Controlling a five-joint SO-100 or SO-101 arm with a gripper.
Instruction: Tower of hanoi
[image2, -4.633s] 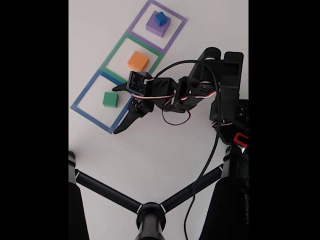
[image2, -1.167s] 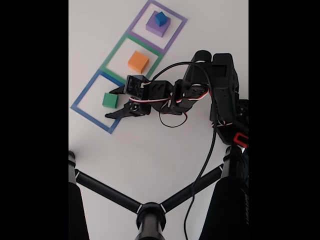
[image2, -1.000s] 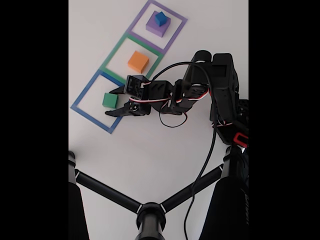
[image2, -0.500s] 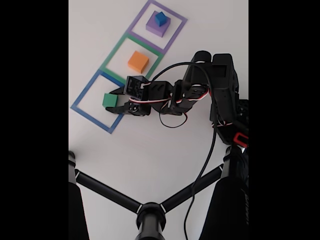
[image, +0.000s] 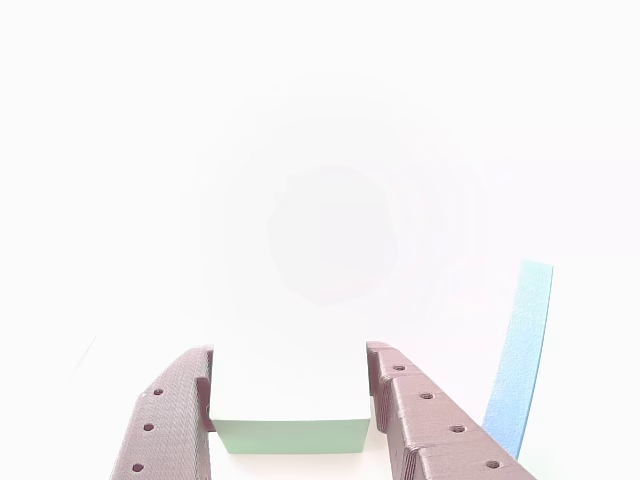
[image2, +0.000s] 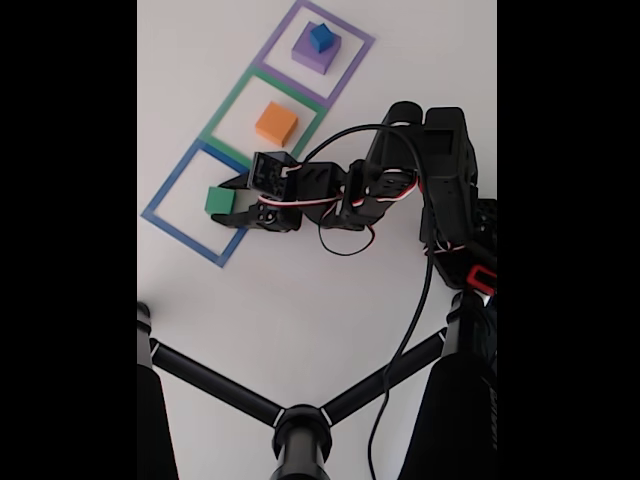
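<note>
Closed in since earlier: tool (image2: 232, 203) narrowed around green block (image2: 219, 200), left of frame. Orange block (image2: 276, 123) and blue-on-purple stack (image2: 317, 46) untouched; mid-task.

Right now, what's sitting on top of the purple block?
A small blue cube sits on top of the purple block, inside the purple square. The patch of the purple block's top under the cube is covered.

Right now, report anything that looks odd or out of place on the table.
Nothing is spilled or damaged. One oddity: the other view is badly overexposed, so the green block between the gripper fingers looks nearly white. In the fixed view the orange block sits squarely inside its own square.
</note>
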